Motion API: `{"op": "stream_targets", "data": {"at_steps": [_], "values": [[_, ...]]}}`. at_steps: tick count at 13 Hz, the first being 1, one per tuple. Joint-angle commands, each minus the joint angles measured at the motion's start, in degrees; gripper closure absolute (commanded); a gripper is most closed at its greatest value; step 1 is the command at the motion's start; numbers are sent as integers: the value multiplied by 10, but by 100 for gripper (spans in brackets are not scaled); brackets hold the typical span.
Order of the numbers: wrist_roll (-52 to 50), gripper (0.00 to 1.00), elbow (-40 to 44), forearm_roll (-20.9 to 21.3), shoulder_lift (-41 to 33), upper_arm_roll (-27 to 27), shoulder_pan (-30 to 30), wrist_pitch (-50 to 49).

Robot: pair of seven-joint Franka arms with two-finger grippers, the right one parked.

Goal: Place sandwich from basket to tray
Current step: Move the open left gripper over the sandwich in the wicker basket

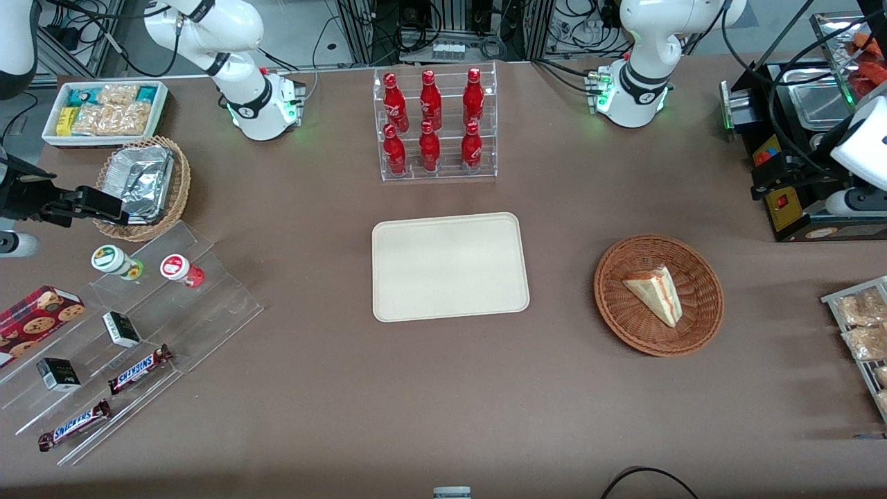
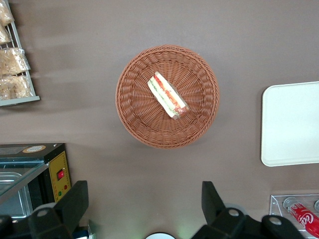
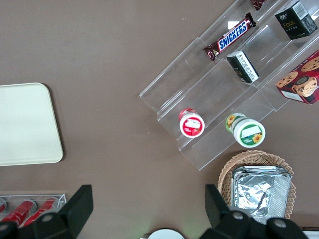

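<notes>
The sandwich (image 1: 655, 294) (image 2: 168, 95), a pale wedge with red, orange and green layers, lies in the round reddish-brown wicker basket (image 1: 624, 315) (image 2: 137, 117) toward the working arm's end of the table. The cream tray (image 1: 450, 267) (image 2: 291, 124) sits flat beside the basket at mid-table, with nothing on it. My gripper (image 2: 144, 185) hangs high above the table, farther from the front camera than the basket. It is open wide, with only bare tabletop between its fingers, and it touches neither sandwich nor basket.
A black machine with a yellow panel (image 1: 797, 208) (image 2: 60, 174) stands close beside the gripper. A rack of snack packets (image 1: 863, 326) (image 2: 12, 64) lies at the table's end. A clear rack of red bottles (image 1: 433, 125) stands farther back than the tray.
</notes>
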Motion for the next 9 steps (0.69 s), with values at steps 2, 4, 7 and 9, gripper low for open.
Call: {"op": "stream_targets", "data": {"at_steps": [2,4,7,9], "values": [[7,0,10,-2,6,7,-10,-13],[5,0,-4,4,18,6,-9,1],[-2,0,-95,5,9,7,-8,92],[-49,0,-159,4,6,6,-7,168]]}}
